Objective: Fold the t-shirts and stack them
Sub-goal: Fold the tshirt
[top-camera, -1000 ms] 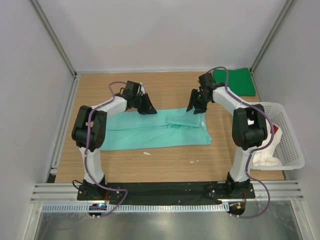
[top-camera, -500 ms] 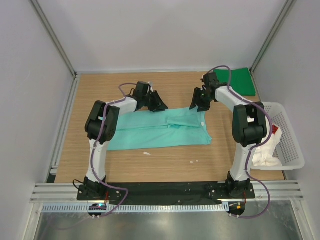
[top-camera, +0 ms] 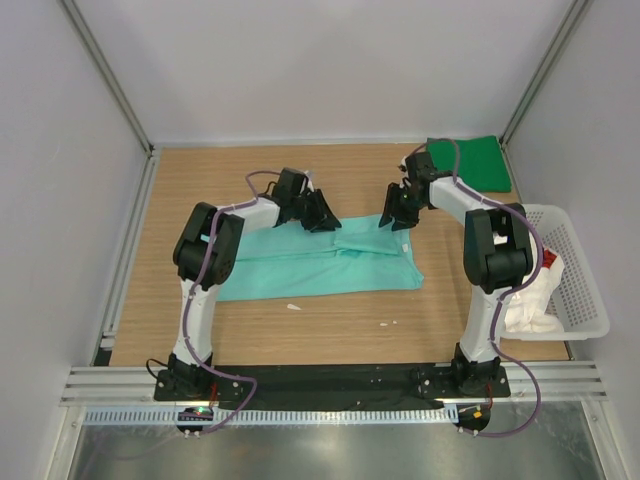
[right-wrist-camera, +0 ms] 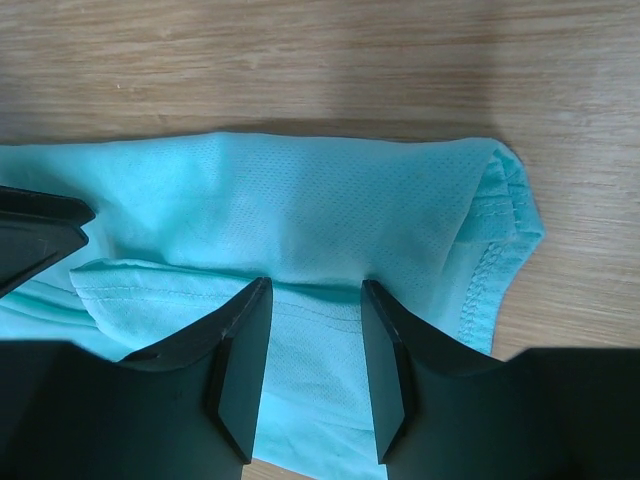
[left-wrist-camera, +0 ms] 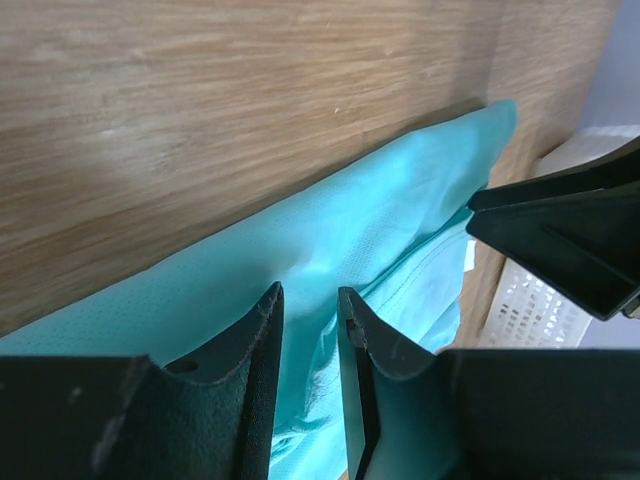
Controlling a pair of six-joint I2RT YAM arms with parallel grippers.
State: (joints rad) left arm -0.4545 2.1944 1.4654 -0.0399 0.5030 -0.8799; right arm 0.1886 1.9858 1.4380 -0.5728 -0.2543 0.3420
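Observation:
A mint-teal t-shirt point(top-camera: 320, 262) lies on the table as a long folded strip. My left gripper point(top-camera: 327, 214) hangs over the middle of its far edge. In the left wrist view my left gripper point(left-wrist-camera: 309, 292) has its jaws a narrow gap apart, with teal cloth point(left-wrist-camera: 380, 230) showing under and between them. My right gripper point(top-camera: 397, 217) is over the shirt's far right corner. In the right wrist view my right gripper point(right-wrist-camera: 315, 285) is open above a folded hem point(right-wrist-camera: 300, 300). A dark green t-shirt point(top-camera: 470, 162) lies folded at the back right. A white t-shirt point(top-camera: 530, 312) sits crumpled in the basket.
A white lattice basket point(top-camera: 575, 250) stands at the table's right edge, beside the right arm. Small white scraps point(top-camera: 293, 307) lie on the wood in front of the teal shirt. Bare wooden table point(top-camera: 300, 175) stretches behind the shirt. Grey walls close in the back and sides.
My left gripper slid right along the shirt's far edge toward the right gripper, and its jaws parted a little. The right gripper shifted only slightly.

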